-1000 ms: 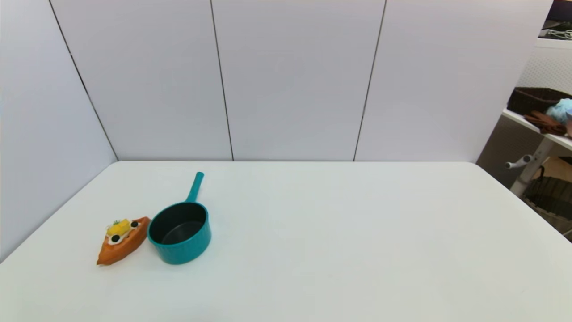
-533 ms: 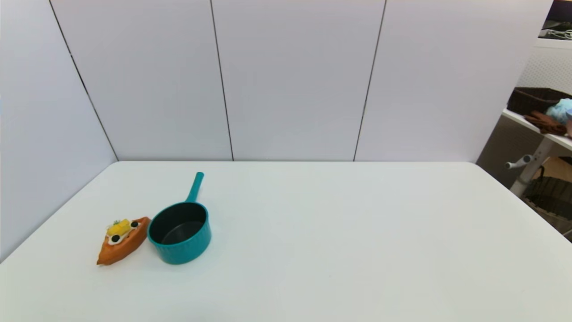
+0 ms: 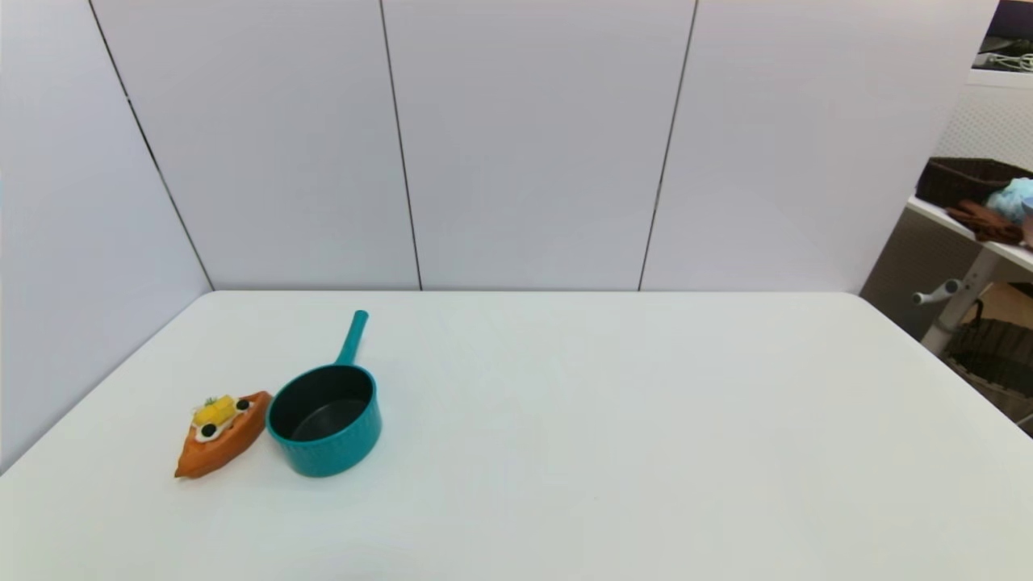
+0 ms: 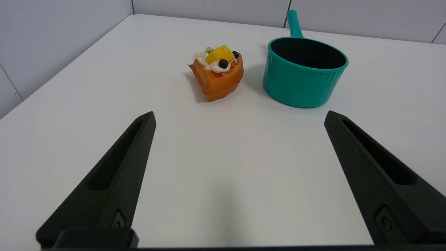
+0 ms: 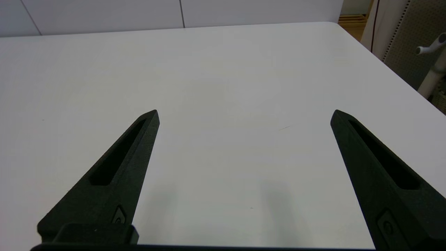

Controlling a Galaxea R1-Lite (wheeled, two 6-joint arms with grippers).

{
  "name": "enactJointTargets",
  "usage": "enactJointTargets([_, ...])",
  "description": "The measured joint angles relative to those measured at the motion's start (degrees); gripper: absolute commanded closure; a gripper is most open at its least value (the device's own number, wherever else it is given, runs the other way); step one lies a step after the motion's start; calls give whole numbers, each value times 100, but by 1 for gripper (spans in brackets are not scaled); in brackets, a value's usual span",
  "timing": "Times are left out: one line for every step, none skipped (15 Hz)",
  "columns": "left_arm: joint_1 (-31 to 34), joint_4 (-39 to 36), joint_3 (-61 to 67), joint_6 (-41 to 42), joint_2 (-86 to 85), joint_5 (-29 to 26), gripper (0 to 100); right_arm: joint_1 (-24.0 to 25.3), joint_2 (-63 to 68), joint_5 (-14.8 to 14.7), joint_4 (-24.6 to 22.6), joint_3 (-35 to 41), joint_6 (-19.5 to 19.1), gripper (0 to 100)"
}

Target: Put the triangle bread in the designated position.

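Triangle bread [image 3: 221, 436] lies just left of saucepan [image 3: 325, 420].

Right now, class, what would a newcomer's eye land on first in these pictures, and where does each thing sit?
Two spots of colour on the white table: the triangle bread, an orange-brown wedge topped with cream and a yellow chunk, near the table's left edge, and a teal saucepan close beside it on its right, handle pointing at the back wall. Next, each wrist view shows an open gripper low over the table: the left gripper faces both items, the right gripper bare tabletop.
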Motion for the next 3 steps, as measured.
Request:
enactJointTargets([0, 0, 0, 2, 2, 0, 0, 0, 0, 2, 0, 2, 1, 0])
enactJointTargets([0, 0, 0, 4, 2, -2, 0, -2, 0, 2, -2, 2, 1, 0])
enactJointTargets([0, 0, 0, 2, 2, -2, 0, -2, 0, 2, -2, 2, -2, 0])
